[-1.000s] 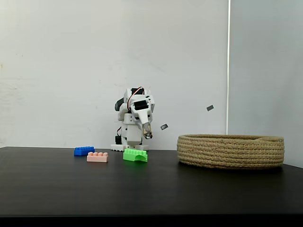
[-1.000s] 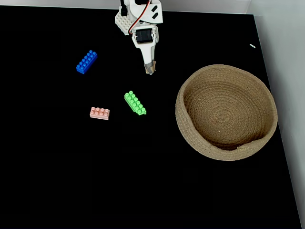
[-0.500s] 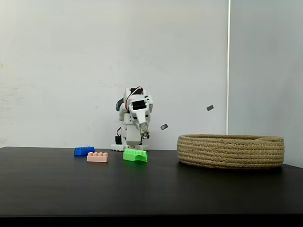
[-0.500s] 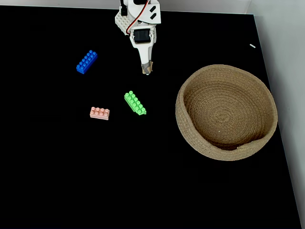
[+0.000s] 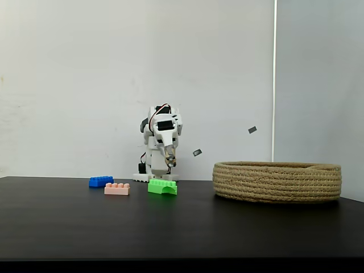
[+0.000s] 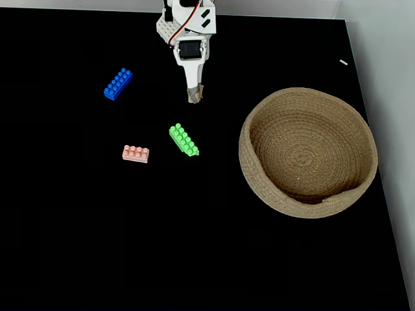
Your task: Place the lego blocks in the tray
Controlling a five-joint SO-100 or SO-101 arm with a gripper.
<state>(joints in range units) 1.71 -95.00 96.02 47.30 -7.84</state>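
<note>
From above, the blue brick [image 6: 118, 83] lies farthest left, the pink brick [image 6: 135, 153] nearer the front, the green brick [image 6: 184, 140] just right of it, all on the black table [image 6: 194, 246]. The gripper [image 6: 194, 98] hangs above the table behind the green brick, fingers seemingly pressed together and holding nothing. I'd spread them, line up across the green brick's narrow width, then descend. The tray [image 6: 363, 188] sits empty at right.

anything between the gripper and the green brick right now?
Nothing. In the top-down fixed view the stretch from the gripper to the green brick is bare black table. The pink brick lies off to the left.
</note>
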